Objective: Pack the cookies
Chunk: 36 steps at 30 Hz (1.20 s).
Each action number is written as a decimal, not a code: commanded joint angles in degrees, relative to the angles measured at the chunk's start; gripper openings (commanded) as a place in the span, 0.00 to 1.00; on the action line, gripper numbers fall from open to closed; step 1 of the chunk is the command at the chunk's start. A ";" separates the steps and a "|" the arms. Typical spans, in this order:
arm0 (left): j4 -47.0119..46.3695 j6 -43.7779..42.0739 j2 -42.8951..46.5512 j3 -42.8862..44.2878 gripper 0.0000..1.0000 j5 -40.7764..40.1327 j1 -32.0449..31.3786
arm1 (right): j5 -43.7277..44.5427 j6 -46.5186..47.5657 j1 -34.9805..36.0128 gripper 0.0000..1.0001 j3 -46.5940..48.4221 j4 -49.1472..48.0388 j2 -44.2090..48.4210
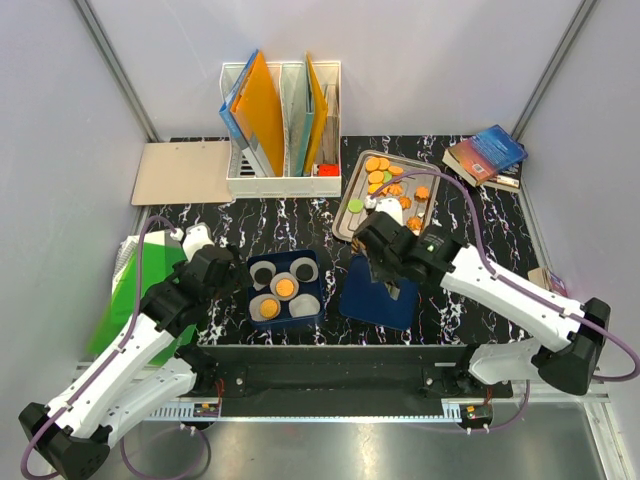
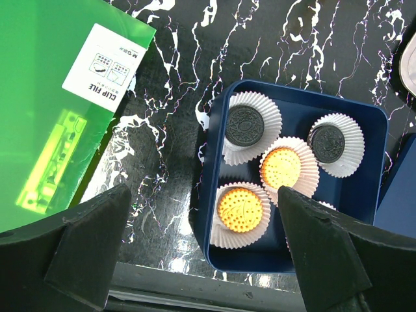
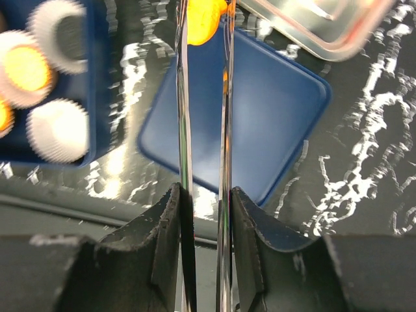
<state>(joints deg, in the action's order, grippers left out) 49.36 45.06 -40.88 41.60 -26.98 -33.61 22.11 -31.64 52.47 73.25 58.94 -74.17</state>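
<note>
**Cookie (image 3: pixel 205 18) pinched in tongs (image 3: pixel 184 117) over the lid (image 3: pixel 260 110)**

Your right gripper (image 3: pixel 205 192) squeezes the tongs together on one orange disc above the blue lid. More cookies (image 1: pixel 380 178) lie on the tray (image 1: pixel 348 224). Four sit in the blue box (image 2: pixel 299 114), your left gripper (image 2: pixel 203 192) spread wide beside it. Ease that squeeze and the tongs could spring apart, dropping it short of the box.

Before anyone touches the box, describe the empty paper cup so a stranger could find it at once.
On the black marbled table, find the open dark blue box near the middle of the front edge. Five white fluted paper cups sit inside; the empty paper cup is in the near right corner, the only one with nothing in it.
</note>
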 commanded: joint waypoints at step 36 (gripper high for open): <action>-1.20 0.56 -1.22 0.32 0.99 -1.05 0.12 | 4.35 -1.85 30.32 0.33 6.81 -2.43 -8.09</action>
<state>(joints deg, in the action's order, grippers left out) 49.65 45.08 -42.59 41.60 -27.27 -33.61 23.53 -31.53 81.49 77.25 55.81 -82.43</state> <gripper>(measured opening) 0.987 0.382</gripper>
